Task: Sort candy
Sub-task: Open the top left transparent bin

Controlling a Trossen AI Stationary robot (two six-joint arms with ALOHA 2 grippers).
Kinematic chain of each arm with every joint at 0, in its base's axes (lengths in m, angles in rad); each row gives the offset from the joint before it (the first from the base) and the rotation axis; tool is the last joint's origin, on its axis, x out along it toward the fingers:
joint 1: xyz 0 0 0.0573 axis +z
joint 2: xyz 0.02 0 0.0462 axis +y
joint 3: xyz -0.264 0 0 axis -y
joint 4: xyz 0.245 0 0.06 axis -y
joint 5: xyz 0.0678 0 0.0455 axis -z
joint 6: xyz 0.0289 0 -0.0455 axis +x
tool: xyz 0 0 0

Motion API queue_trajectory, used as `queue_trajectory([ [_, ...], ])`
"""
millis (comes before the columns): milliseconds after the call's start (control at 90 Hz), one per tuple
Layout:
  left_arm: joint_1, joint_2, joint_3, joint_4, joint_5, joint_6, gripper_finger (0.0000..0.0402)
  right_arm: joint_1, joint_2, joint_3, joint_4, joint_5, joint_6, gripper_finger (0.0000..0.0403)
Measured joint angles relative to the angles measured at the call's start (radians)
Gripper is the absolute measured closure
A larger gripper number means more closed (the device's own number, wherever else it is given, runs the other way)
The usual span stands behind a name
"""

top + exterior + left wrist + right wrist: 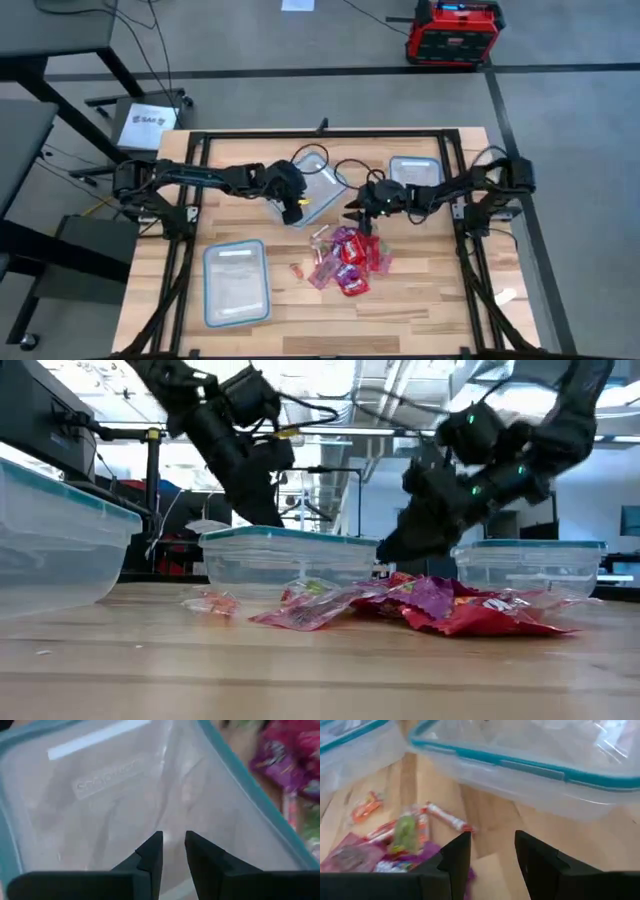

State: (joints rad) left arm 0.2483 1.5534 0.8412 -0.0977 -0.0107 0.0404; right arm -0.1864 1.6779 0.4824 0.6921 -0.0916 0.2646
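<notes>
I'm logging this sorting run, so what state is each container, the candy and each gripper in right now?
Centre container: lid on, tilted, no candy visible inside.
Right container: lid on, looks empty.
Front-left container: lid on, looks empty.
Candy pile: unsorted, loose on the table.
Left gripper: over the centre container, narrowly open, holding nothing.
Right gripper: open, empty, at the pile's edge.

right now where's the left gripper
In the high view the left gripper hangs over the middle container at the table's centre back, left of the right gripper, with the candy pile just in front.
</notes>
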Motion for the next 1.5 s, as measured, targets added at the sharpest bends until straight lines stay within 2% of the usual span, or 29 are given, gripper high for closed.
queue_trajectory([
  [167,0.019,-0.001,-0.049,0.037,0.055,0.077,0.0334,-0.053,0.111,0.023,0.099,-0.006,-0.049,0.0259],
  [300,0.019,-0.001,-0.052,0.046,0.056,0.103,0.0334,-0.098,0.122,0.024,0.162,-0.037,-0.062,0.0259],
  [367,0.019,0.0,-0.054,0.061,0.058,0.121,0.0334,-0.119,0.114,0.021,0.196,-0.096,-0.063,0.0259],
  [489,0.019,0.001,-0.055,0.068,0.063,0.176,0.0334,-0.149,0.113,0.019,0.254,-0.278,-0.059,0.0262],
  [600,0.024,-0.001,-0.056,0.071,0.074,0.191,0.0334,-0.138,0.113,0.019,0.268,-0.362,-0.059,0.027],
  [700,0.025,0.002,-0.056,0.105,0.07,0.149,0.0334,-0.122,0.113,0.019,0.27,-0.364,-0.059,0.0275],
  [1000,0.017,0.047,-0.057,0.229,0.109,0.084,0.0334,-0.094,0.113,0.021,0.277,-0.243,-0.126,0.0278],
  [1200,0.017,0.151,-0.047,0.281,0.116,0.053,0.0334,-0.098,0.114,0.021,0.254,-0.242,-0.093,0.0283],
  [1333,0.017,0.188,-0.046,0.31,0.125,0.02,0.0334,-0.106,0.114,0.021,0.201,-0.318,-0.066,0.031],
  [1411,0.016,0.19,-0.047,0.306,0.126,0.02,0.0334,-0.11,0.114,0.014,0.355,-0.411,-0.063,0.0332],
  [1444,0.016,0.199,-0.046,0.324,0.129,0.019,0.0334,-0.11,0.113,0.02,0.468,-0.432,-0.066,0.034],
  [1500,0.015,0.202,-0.045,0.334,0.124,0.017,0.0334,-0.112,0.097,0.024,0.556,-0.448,-0.05,0.0354],
])
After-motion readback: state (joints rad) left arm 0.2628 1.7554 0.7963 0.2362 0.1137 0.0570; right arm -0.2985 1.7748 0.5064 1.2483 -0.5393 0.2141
